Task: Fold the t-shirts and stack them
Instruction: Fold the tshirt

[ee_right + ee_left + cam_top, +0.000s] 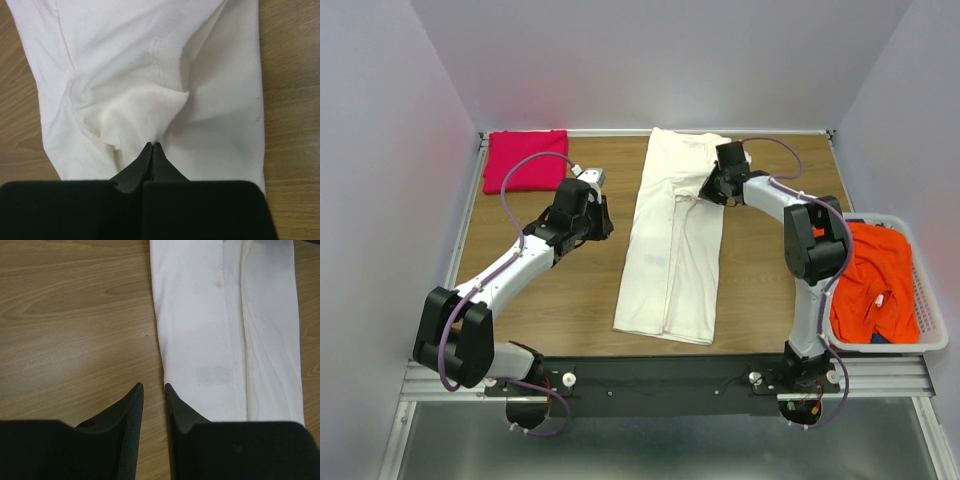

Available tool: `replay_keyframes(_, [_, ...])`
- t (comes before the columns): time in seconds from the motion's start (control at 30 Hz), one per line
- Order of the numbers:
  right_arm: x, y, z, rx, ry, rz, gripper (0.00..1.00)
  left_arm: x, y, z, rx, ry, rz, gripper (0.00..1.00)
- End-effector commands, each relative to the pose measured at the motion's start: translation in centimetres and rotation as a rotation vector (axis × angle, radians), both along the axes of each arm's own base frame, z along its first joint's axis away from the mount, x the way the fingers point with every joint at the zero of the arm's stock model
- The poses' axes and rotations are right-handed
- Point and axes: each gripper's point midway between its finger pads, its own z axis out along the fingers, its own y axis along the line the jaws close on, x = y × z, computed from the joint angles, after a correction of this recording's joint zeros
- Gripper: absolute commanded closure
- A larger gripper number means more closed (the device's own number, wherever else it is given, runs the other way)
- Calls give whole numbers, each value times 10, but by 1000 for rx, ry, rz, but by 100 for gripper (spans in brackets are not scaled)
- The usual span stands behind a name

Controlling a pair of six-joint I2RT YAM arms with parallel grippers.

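Note:
The cream-white t-shirt point(672, 240) lies folded lengthwise in a long strip down the middle of the table. My right gripper point(710, 188) is shut on a pinch of its fabric near the far end; the cloth point(150, 100) bunches up at the fingertips. My left gripper point(602, 222) hovers just left of the shirt's left edge point(225, 330), its jaws a little apart and empty. The magenta-pink t-shirt point(524, 158) lies folded at the far left corner. The orange-red t-shirt point(875, 280) sits crumpled in the basket on the right.
The white plastic laundry basket point(932, 300) stands at the table's right edge next to the right arm. Grey walls close in the table on three sides. Bare wood point(570, 290) lies left of the white shirt.

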Motion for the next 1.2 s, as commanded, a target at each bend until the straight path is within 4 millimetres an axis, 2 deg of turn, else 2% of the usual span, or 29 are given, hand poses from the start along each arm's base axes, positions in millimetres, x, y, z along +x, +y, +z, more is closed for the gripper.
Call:
replay_keyframes(0.0, [-2, 9, 32, 33, -63, 19, 100, 2, 0, 2, -9, -13, -9, 68])
replay_keyframes(0.13, [-6, 10, 39, 36, -75, 24, 100, 1, 0, 1, -9, -11, -10, 68])
replay_keyframes(0.33, [-13, 20, 41, 37, -76, 47, 100, 1, -1, 2, -10, -12, -13, 68])
replay_keyframes(0.73, [-29, 31, 22, 32, -29, 66, 100, -1, -1, 2, -13, -13, -17, 68])
replay_keyframes(1.17, [-28, 45, 11, 77, -3, 87, 100, -8, -10, -9, -67, 39, -31, 68])
